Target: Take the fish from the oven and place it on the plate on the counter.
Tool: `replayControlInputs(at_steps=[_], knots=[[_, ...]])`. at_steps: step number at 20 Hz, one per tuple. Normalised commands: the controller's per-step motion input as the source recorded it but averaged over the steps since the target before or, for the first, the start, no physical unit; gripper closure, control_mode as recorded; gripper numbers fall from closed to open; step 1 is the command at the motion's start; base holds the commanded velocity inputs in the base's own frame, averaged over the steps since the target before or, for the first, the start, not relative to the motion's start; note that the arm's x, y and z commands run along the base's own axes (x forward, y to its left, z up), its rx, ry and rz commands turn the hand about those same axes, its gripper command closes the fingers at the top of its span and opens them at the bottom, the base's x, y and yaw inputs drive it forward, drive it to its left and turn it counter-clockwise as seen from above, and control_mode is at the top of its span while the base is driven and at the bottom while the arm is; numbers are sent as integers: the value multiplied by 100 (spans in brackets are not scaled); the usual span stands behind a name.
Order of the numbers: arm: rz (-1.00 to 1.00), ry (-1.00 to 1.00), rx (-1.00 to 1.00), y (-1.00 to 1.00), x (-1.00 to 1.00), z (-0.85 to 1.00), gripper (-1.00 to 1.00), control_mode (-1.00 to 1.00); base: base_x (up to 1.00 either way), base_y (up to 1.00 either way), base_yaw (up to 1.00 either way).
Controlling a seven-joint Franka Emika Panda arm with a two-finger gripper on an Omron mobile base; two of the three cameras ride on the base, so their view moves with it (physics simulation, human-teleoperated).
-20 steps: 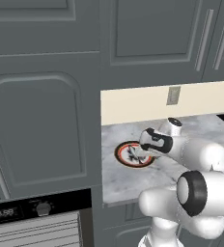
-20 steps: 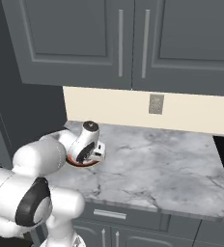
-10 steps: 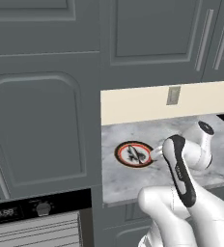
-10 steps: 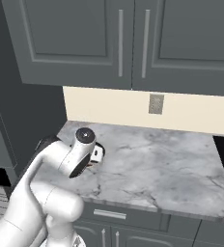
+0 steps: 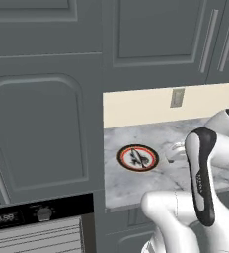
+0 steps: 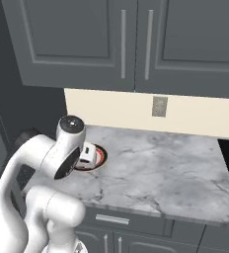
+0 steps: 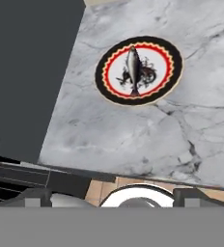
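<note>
The fish (image 7: 133, 71) is lying lengthwise across the middle of the plate (image 7: 174, 72), which is sitting on the bench (image 7: 133, 135) just beside the dark cabinet side; judging by this, the placing step looks done. The fingers (image 7: 195, 195) are standing wide apart, holding and touching nothing, well above the plate.

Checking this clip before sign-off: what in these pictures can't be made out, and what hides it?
- Plate, right base view: mostly behind the arm, so the fish isn't visible there; the hand view shows the fish lying on it.
- Oven, left base view: cut off by the bottom edge; cavity and racks unreadable.
- Oven display, left base view: too small to read.
</note>
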Motion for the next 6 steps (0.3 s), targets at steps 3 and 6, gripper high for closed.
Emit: replayControlInputs(at_steps=[3,6], knots=[[0,20,-2,0,-48,100,-100,-100,0,0,0],[-4,13,-2,0,-41,96,-100,-100,0,0,0]])
